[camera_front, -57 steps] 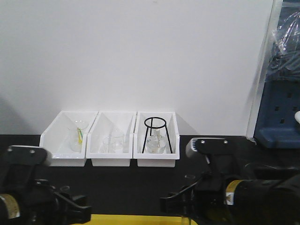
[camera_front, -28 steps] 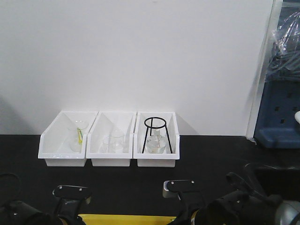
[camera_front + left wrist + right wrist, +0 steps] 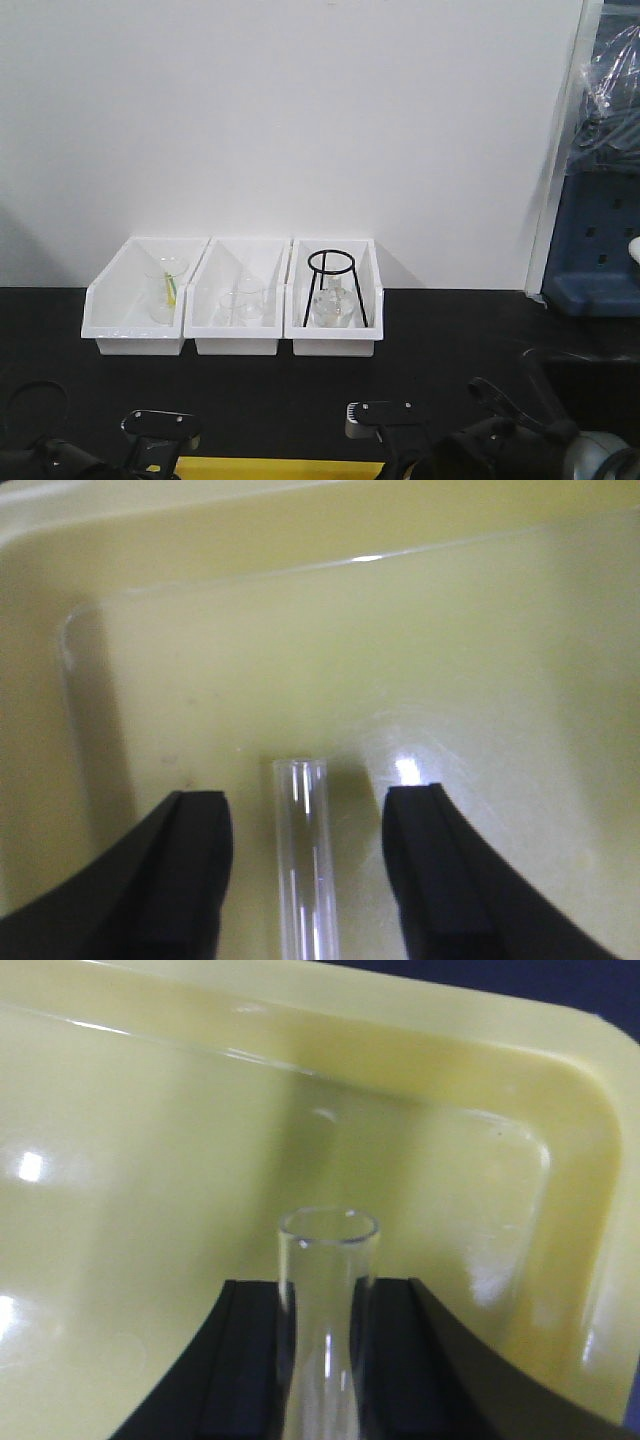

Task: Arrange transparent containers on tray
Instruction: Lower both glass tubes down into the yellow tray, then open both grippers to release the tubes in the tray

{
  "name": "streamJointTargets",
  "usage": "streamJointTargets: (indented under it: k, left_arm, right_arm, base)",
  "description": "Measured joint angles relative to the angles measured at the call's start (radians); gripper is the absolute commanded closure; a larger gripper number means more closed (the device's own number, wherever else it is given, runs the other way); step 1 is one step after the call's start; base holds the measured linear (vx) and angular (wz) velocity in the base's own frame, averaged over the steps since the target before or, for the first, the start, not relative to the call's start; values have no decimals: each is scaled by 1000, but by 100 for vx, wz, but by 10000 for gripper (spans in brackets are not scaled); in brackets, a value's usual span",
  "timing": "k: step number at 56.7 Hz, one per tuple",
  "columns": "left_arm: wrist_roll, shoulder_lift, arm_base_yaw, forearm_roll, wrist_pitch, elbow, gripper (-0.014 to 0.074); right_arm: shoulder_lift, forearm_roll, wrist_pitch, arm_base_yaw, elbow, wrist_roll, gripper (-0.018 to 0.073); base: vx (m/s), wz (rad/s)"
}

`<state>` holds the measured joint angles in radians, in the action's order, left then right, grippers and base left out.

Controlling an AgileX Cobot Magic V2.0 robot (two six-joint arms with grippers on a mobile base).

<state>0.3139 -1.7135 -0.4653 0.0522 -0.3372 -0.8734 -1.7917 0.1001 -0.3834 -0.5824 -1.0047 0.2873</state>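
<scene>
Over the yellow tray point(image 3: 330, 590), inside its raised rim:

- Left gripper point(image 3: 305, 870): jaws spread, one on each side of a test tube point(image 3: 305, 860) and apart from it. This tube appears to lie on the tray floor near a rounded corner, open rim towards the tray's wall.
- Right gripper point(image 3: 325, 1360): jaws pinching a second test tube point(image 3: 327, 1320) by its shaft below the open rim, just above the tray floor near another corner point(image 3: 560, 1110).
- Handling, judged: thin clear glass, light, rigid, slick, easily cracked. Take hold across the shaft with gentle pressure; a round tube may roll once freed.

Beyond the tray, on the black table point(image 3: 430, 330), against the wall:

- Three white bins point(image 3: 240, 295) side by side, holding clear glassware; the one nearest the right arm also holds a black ring stand point(image 3: 335, 285).
</scene>
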Motion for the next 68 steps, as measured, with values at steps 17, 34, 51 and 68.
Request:
streamJointTargets:
  k: [17, 34, 51, 68]
  left_arm:
    - [-4, 91, 0, 0, -8, 0, 132]
    - [-97, 433, 0, -44, -8, 0, 222]
    - [-110, 809, 0, -263, -44, 9, 430]
    - [-110, 986, 0, -296, -39, 110, 605]
  right_arm:
    - [29, -6, -1, 0, 0, 0, 15]
    - [387, -130, 0, 0, 0, 0, 186]
    - [788, -310, 1, 0, 51, 0, 574]
    - [875, -321, -32, 0, 119, 0, 572]
  base:
    - [0, 0]
    - [0, 0]
    - [0, 0]
    - [0, 0]
